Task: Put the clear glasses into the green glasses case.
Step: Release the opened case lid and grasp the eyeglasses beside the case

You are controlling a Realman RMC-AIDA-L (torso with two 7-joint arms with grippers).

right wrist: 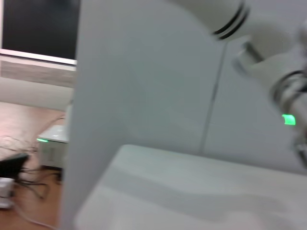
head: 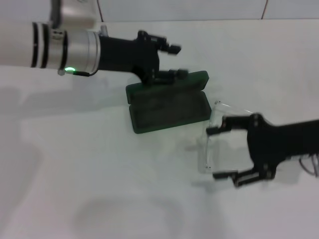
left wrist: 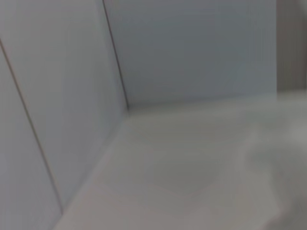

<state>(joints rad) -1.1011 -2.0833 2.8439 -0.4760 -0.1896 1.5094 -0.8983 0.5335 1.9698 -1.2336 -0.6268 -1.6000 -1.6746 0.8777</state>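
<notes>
Reaching in level from the side, the left gripper [head: 175,61] has its 2 fingers part open above the raised lid of the green glasses case [head: 169,108]. Just beside the case, the right gripper [head: 217,153] hovers well above the clear glasses [head: 209,144], fingers wide apart.

Plain white matte counter [head: 99,189], pale grey panel walls [left wrist: 192,52] meeting it at a corner. Beyond the panel: brown wood floor [right wrist: 29,124], loose cables, dark window [right wrist: 38,24].
</notes>
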